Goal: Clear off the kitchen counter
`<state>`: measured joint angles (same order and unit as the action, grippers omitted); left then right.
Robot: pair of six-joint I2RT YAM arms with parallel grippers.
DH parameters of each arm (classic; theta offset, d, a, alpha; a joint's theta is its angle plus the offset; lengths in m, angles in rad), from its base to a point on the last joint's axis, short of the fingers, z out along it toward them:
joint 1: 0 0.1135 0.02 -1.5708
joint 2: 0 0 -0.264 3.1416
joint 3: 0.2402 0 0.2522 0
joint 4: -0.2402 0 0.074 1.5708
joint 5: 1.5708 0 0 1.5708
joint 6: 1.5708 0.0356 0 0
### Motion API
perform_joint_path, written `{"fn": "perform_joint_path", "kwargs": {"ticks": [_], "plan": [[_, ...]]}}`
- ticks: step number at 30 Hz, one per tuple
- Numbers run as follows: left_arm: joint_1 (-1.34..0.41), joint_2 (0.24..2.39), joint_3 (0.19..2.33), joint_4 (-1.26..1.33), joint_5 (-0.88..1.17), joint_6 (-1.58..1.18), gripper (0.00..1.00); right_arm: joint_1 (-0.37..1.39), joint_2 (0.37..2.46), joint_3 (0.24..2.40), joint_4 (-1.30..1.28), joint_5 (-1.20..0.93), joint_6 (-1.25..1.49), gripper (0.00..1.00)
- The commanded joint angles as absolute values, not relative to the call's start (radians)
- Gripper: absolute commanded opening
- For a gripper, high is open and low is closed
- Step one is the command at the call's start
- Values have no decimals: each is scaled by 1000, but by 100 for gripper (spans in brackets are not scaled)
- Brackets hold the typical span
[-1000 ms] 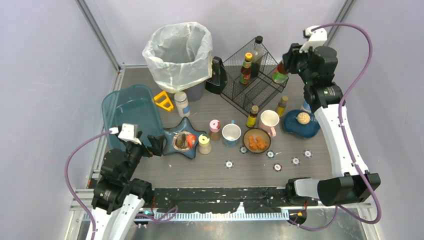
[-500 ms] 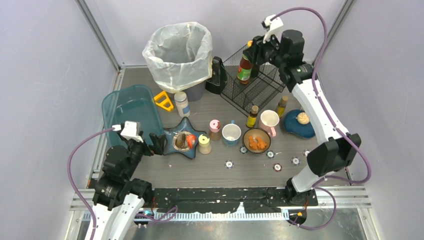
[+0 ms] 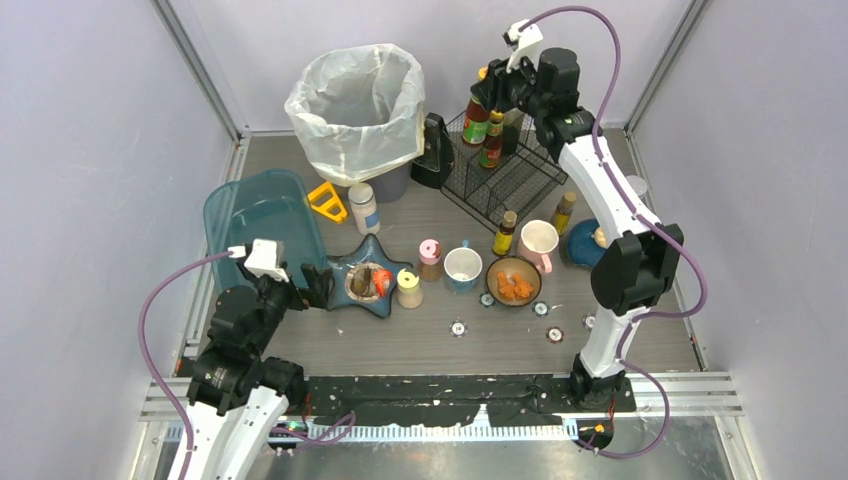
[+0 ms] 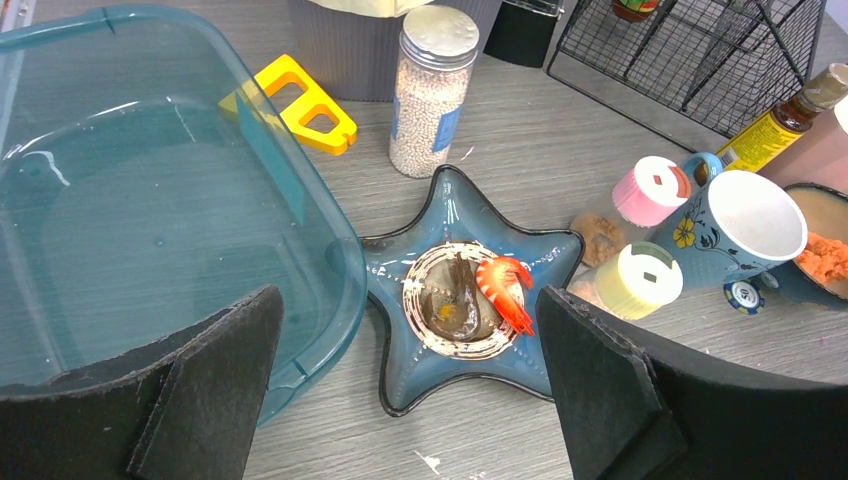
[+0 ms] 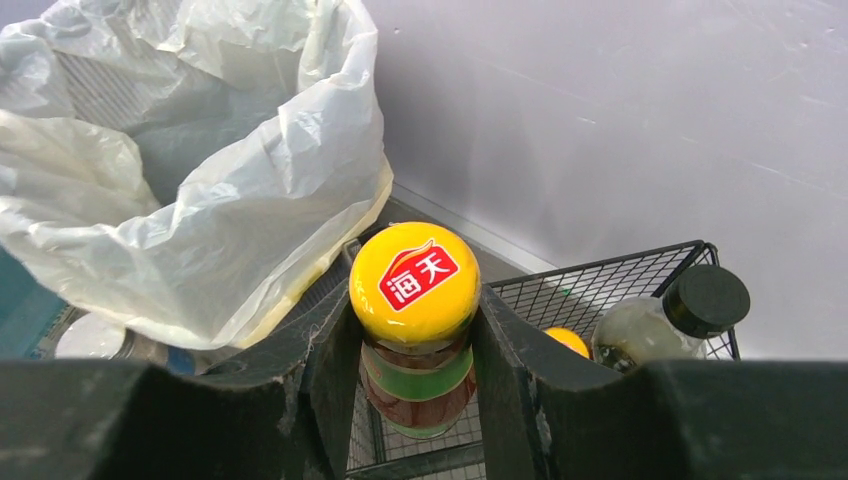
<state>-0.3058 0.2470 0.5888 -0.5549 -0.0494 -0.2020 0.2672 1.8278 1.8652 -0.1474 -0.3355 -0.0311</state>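
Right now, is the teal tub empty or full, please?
Empty: in the left wrist view the teal tub shows only bare bottom.

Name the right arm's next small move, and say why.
Probably lower straight down. The right end effector grips the yellow-capped bottle above the wire rack, where two bottles already stand, so easing it in beside them looks like the sensible step.

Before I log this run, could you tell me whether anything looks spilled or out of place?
Yes: several small round poker chips lie scattered loose on the dark grey wood-grain counter, just in front of the dark bowl of orange food.
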Motion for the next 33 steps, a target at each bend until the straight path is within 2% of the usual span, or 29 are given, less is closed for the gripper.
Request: {"fn": "perform_joint_path", "kwargs": {"ticks": [1,6,12,16,24,32,33], "plan": [[-304,261,626,-541,-60,-193,99,270,1826,1962,47,-310,-57,5],[-302,262,627,-540,-59,-193,99,268,1845,1898,83,-286,-93,5],[-301,270,627,-538,-47,-193,99,267,1787,1631,263,-272,-98,5],[-299,270,627,-537,-45,-192,99,267,1774,1527,347,-275,-97,5],[-299,268,626,-537,-48,-192,99,267,1830,1504,351,-239,-126,6],[-298,269,627,-537,-45,-191,99,266,1877,1584,269,-237,-145,18],[-298,268,627,-537,-45,-192,99,267,1879,1598,255,-239,-145,22]]}}
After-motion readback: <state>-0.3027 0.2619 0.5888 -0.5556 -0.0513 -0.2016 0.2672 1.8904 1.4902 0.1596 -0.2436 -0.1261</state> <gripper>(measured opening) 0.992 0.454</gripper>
